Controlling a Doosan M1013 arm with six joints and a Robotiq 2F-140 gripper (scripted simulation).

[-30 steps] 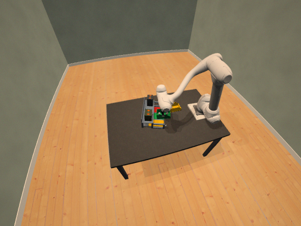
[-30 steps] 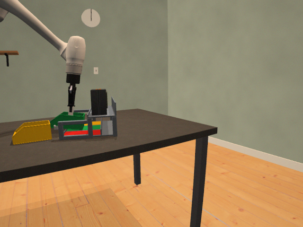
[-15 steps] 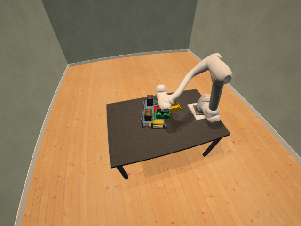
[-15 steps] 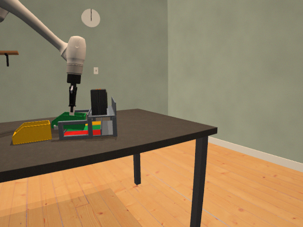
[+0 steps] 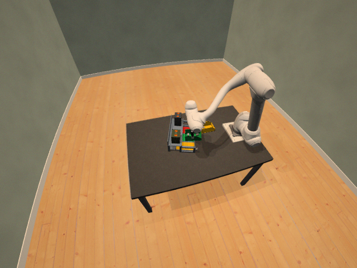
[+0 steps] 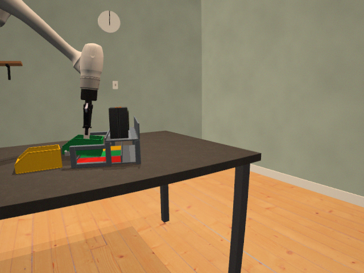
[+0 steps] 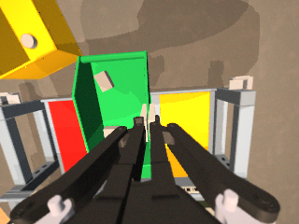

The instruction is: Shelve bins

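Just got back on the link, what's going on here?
The arm's black gripper is pinching one side wall of the green open-front bin, parts inside, at the front of the grey shelf. It isn't pushed in yet. The yellow open-front bin sits on the table, off the shelf.

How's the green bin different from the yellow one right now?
The green bin reaches over the shelf; the yellow bin stands clear of it. The green bin shows blocky pale parts, the yellow bin a round one. Both have sloped sides.
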